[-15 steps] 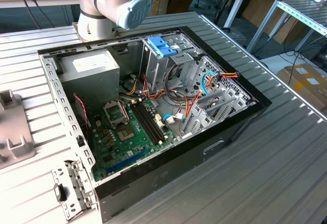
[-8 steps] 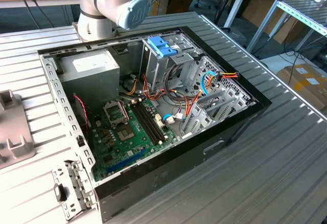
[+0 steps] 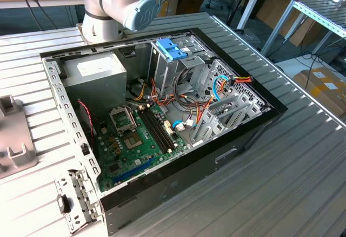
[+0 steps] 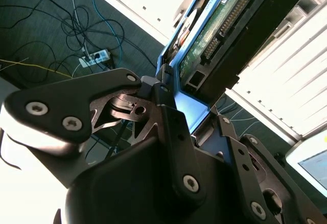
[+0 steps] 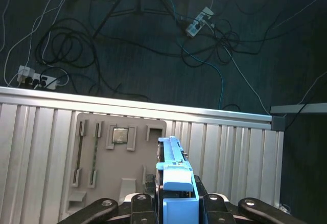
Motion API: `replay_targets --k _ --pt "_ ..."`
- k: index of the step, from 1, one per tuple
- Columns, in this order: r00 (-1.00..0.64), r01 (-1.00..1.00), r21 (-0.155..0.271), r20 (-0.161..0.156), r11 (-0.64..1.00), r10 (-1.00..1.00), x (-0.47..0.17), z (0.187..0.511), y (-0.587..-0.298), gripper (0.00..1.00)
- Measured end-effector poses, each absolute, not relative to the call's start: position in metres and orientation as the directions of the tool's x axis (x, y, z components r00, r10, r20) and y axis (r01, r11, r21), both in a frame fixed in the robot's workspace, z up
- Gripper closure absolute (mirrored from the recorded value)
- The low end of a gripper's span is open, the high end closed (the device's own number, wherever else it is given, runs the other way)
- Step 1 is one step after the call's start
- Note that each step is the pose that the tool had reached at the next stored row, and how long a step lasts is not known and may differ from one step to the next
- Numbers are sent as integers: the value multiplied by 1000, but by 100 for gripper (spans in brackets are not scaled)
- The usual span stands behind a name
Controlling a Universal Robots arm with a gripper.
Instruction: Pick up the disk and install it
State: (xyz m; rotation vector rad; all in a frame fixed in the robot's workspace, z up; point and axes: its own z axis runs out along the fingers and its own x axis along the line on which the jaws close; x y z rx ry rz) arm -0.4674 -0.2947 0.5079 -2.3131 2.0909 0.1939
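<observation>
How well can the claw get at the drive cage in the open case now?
Probably yes: the case lies open on top, and the drive cage sits uncovered near the arm, though cables crowd it. The claw grips the disk.

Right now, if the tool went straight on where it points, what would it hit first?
Probably the grey tray on the ribbed table; the disk in the tool would touch first. Depth unclear.

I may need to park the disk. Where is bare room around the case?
The end effector holds the disk. Bare slatted table lies at the exterior view's right of the case. At that view's left, a grey fixture occupies the table. Inside, cables crowd the gap between motherboard and drive cage.
</observation>
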Motion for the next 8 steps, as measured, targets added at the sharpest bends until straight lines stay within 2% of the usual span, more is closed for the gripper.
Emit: replay_targets --k 8 --pt "96 -992 70 -104 -104 -990 -466 508 -295 63"
